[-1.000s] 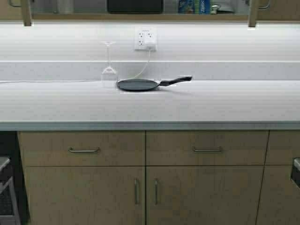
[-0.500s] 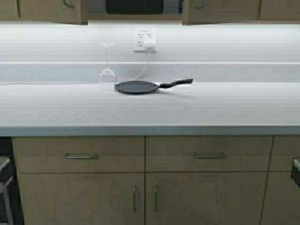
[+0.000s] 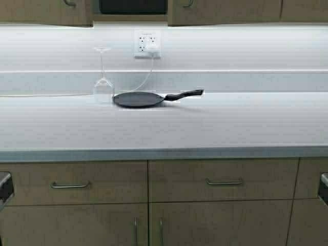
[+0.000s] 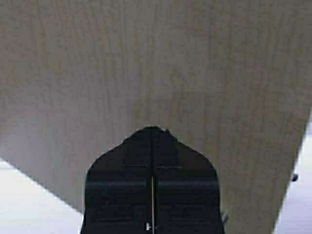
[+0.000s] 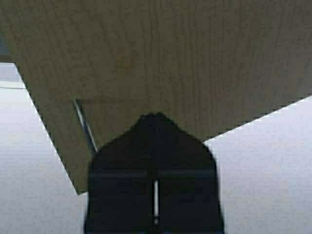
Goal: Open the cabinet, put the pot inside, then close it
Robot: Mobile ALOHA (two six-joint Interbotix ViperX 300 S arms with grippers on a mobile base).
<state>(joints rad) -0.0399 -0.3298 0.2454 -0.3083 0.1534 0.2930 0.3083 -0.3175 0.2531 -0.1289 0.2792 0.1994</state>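
The cabinet point(image 3: 225, 10) hangs at the top of the high view, its two tan doors swung nearly together. In the gap between them a black shape, the pot point(image 3: 132, 6), sits inside; only its lower side shows. Parts of both arms appear at the side edges of the high view. My left gripper point(image 4: 152, 129) is shut and empty, its tip against a tan door face point(image 4: 146, 63). The right gripper point(image 5: 155, 116) is shut too, with its tip on the other door point(image 5: 170, 48), beside a silver bar handle point(image 5: 84, 126).
A flat black frying pan point(image 3: 137, 99) and an upturned wine glass point(image 3: 103, 84) stand at the back of the white counter point(image 3: 205, 128). A wall socket point(image 3: 147, 43) with a cord is above them. Base cupboards with drawer handles point(image 3: 224, 182) run below.
The cabinet doors have swung from wide open to nearly together, hiding the shelf's other items. The robot has moved closer; the whole scene has shifted down and left.
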